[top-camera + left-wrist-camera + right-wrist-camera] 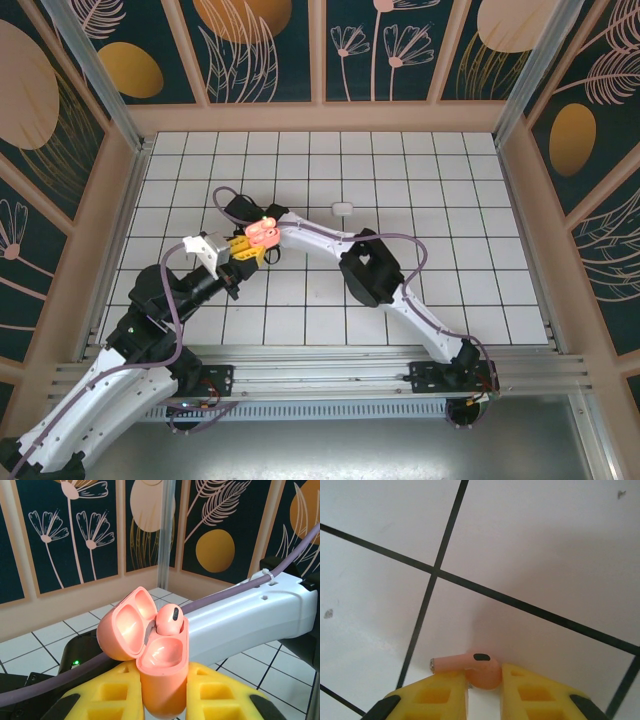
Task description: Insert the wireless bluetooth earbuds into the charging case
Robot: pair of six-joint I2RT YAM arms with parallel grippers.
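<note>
The left tool (pixel 164 690) pinches the open pink charging case (pixel 150 647), one pink earbud (pixel 169 620) seated inside. The right tool (pixel 484 682) is closing around a second pink earbud (pixel 472 664) on the worktop (pixel 545 540).

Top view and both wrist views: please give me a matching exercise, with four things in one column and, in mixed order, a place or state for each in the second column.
Things
1. pink case
2. left hand
3. right hand
4. white object

Places and states
A. lies alone on the tiles
B. fingers on either side of a loose pink earbud
C. lid open, one pink earbud seated inside
D. grips the pink case

Pairs: 1-C, 2-D, 3-B, 4-A
</note>
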